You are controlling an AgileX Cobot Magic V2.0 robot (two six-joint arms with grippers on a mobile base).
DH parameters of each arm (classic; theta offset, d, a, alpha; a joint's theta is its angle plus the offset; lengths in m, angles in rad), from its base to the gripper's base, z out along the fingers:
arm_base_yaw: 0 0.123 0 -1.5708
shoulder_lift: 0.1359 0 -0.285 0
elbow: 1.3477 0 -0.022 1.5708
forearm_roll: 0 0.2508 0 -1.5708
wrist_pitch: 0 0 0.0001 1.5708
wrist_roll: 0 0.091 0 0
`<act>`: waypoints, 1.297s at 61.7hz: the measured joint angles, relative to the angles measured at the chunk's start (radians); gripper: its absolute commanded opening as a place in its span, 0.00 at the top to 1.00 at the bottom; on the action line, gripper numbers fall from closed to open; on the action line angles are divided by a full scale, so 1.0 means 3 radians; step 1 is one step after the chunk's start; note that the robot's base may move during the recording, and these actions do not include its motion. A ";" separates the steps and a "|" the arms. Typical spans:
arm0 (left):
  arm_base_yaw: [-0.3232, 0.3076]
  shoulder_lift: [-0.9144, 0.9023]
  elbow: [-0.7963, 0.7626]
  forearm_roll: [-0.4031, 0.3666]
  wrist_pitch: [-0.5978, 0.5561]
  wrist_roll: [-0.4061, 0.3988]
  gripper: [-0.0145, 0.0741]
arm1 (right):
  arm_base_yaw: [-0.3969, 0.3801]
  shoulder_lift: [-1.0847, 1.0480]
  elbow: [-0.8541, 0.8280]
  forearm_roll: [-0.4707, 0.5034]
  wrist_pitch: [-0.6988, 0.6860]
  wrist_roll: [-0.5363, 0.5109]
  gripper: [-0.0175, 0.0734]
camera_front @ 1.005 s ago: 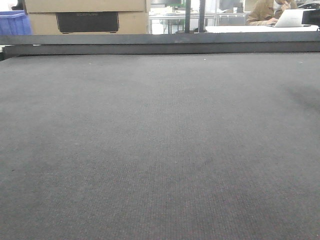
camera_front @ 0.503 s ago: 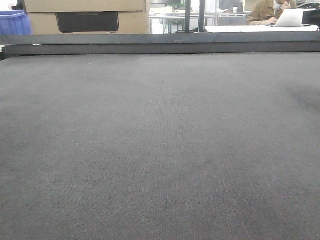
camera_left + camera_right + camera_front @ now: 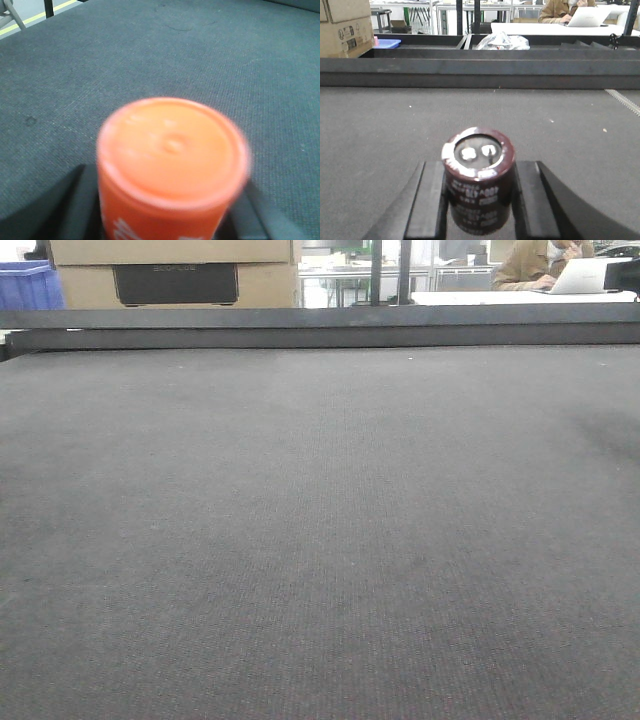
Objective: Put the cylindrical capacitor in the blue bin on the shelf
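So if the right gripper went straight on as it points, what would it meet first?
Likely the dark rail beyond the gray mat; nothing shows between it and the held cylindrical capacitor, though depth is unclear.

One cylindrical capacitor (image 3: 479, 177), one orange container (image 3: 172, 165), two cardboard boxes (image 3: 170, 250) (image 3: 82, 287), one blue crate (image 3: 28, 285), one laptop (image 3: 585, 275) and one seated person (image 3: 528, 264) were counted.

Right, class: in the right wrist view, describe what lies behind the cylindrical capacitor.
Behind the cylindrical capacitor, gripped by the right gripper, grey mat runs to a dark rail; beyond it sits crumpled plastic. The mat patch directly behind the capacitor is covered.
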 measured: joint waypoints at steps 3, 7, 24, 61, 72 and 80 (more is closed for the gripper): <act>0.0000 0.0000 0.0000 0.0000 0.0000 0.0000 0.96 | 0.0000 -0.0038 0.0000 0.0000 0.0085 0.0000 0.98; 0.0000 -0.0065 0.0000 0.0091 0.0110 0.0000 0.96 | 0.0000 -0.0148 0.0000 0.0000 0.0305 0.0000 0.98; -0.0137 -0.0889 0.0000 0.0329 0.0957 -0.0027 0.96 | 0.0000 -0.0715 0.0000 0.0000 0.1064 0.0000 0.98; -0.1308 -0.2969 -0.0290 0.0550 0.3447 -0.0027 0.96 | 0.0032 -0.2193 -0.0711 0.0133 0.3799 0.0007 0.98; -0.1371 -0.3570 -0.0290 0.0544 0.4090 -0.0027 0.96 | 0.0277 -0.2702 -0.0711 0.0152 0.4327 0.0007 0.98; -0.1371 -0.3932 -0.0290 0.0551 0.4461 -0.0027 0.96 | 0.0466 -0.3024 -0.0711 0.0166 0.4514 0.0002 0.98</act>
